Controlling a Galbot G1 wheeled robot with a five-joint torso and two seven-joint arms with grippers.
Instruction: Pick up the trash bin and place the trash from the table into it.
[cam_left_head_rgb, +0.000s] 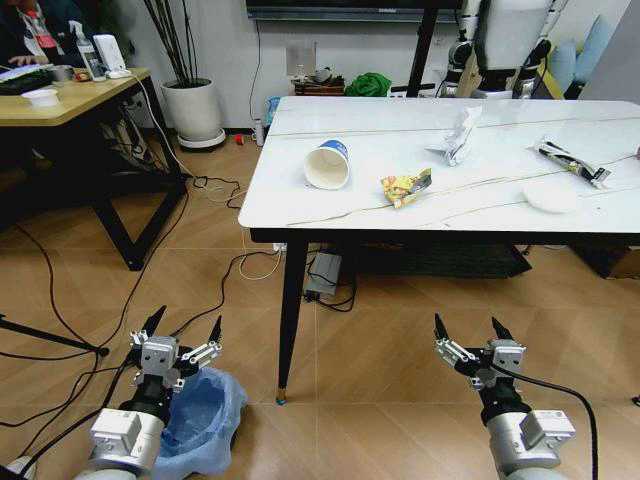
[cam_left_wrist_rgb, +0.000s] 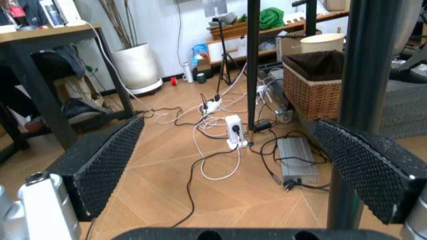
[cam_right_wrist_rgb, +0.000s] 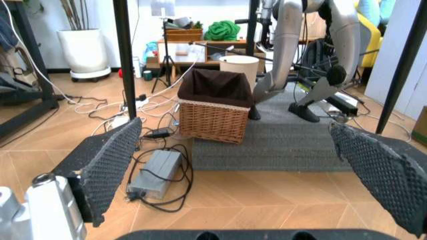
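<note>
Two hands (cam_left_head_rgb: 178, 329) (cam_left_head_rgb: 472, 327) low — both spread.

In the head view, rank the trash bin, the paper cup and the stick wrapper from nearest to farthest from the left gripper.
From the left gripper, open and low over the floor:
1. Trash bin, on the floor right beside and just under it.
2. Paper cup, lying on its side on the table, near its left end.
3. Stick wrapper, on the table's far right.
</note>
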